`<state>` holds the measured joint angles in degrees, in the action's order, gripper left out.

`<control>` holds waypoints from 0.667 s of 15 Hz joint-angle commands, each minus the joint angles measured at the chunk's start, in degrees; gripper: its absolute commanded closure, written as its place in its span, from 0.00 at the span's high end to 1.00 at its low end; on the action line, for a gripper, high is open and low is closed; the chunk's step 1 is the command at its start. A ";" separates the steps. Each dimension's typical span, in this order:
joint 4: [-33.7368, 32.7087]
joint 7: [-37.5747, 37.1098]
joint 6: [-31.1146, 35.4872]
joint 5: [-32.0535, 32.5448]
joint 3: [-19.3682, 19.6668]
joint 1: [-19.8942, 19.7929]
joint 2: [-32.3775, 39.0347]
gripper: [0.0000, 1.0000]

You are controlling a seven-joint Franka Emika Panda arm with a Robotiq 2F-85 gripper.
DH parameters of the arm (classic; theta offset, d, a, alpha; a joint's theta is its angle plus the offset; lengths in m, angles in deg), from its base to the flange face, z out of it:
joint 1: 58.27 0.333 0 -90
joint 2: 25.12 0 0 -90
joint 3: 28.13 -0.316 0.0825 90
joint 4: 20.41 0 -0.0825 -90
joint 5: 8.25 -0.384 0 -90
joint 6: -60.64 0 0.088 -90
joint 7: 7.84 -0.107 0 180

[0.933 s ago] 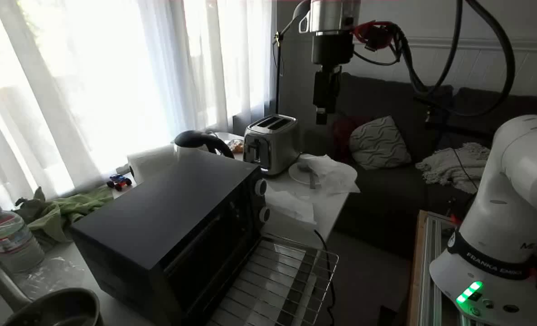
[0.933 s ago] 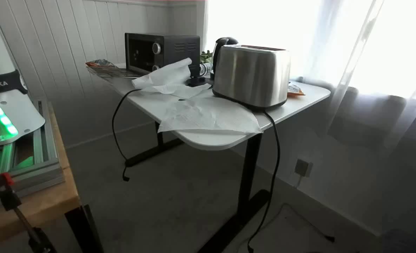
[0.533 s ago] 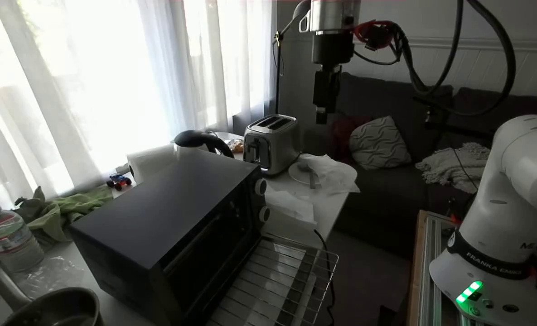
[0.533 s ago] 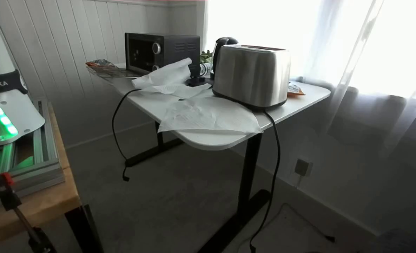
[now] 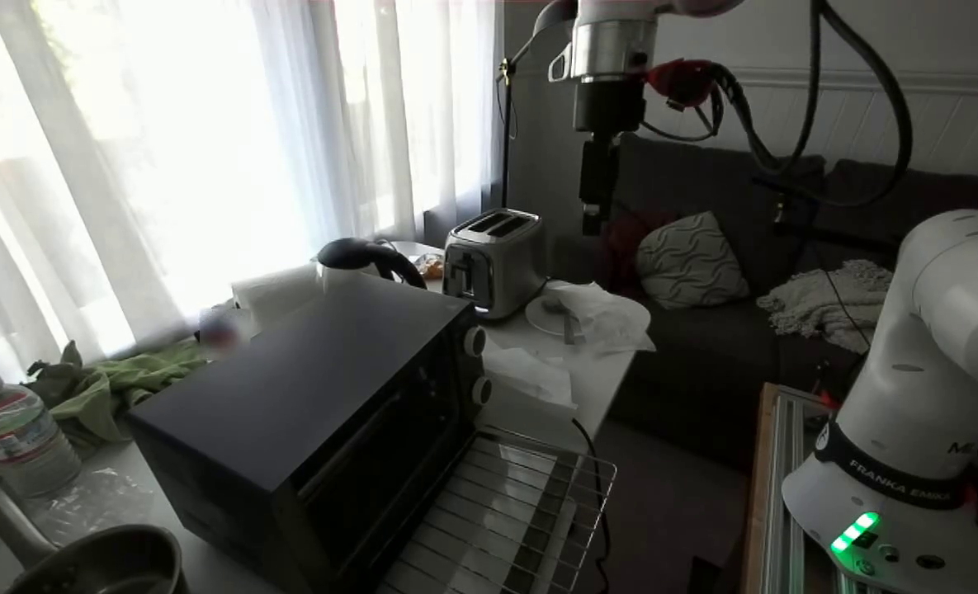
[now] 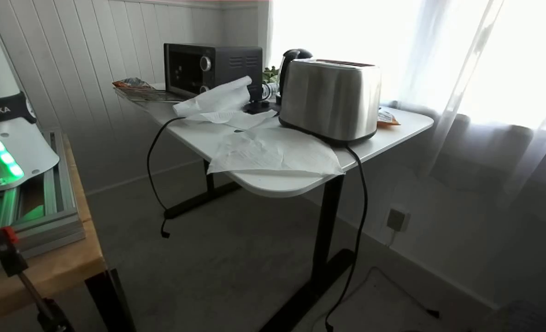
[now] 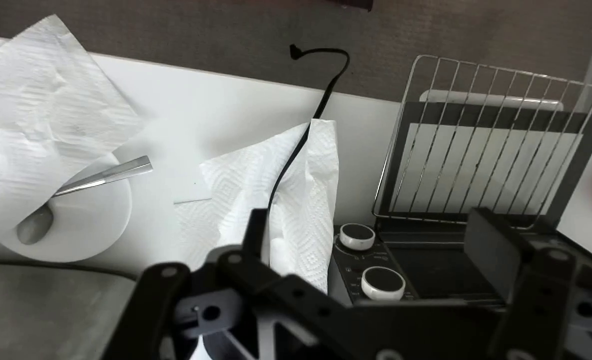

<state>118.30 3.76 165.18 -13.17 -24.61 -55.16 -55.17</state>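
Wrist view: the hand [image 7: 373, 232] is shown at the bottom of the frame, its fingers spread wide apart. Between them, right of centre, the two knobs [image 7: 383, 280] of the oven [image 7: 348, 270] are framed, and at the right a rack [image 7: 470, 142] is laid over the lowered door [image 7: 573, 175]. Near the centre a towel [image 7: 320, 210] is crossed by a cord [image 7: 296, 150]. At the left, a plate [image 7: 101, 220] and a spoon [image 7: 106, 176] are partly covered by a sheet [image 7: 51, 110]. In an exterior view the hand is suspended at the top, right of centre, well above the bench [image 5: 597, 375], while the oven is seen left of centre. In both exterior views a toaster [image 6: 330, 101] is seen upright on the bench.
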 commanded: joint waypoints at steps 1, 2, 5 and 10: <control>4.87 14.76 5.81 -5.46 7.88 0.12 2.36 1.00; 6.07 19.20 7.25 -6.88 9.81 0.19 3.29 1.00; 8.98 31.79 10.22 -13.64 15.10 0.37 8.11 1.00; 10.64 41.47 8.69 -21.02 14.75 -2.89 12.92 1.00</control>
<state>129.09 44.75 174.29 -33.56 -7.17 -55.33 -42.50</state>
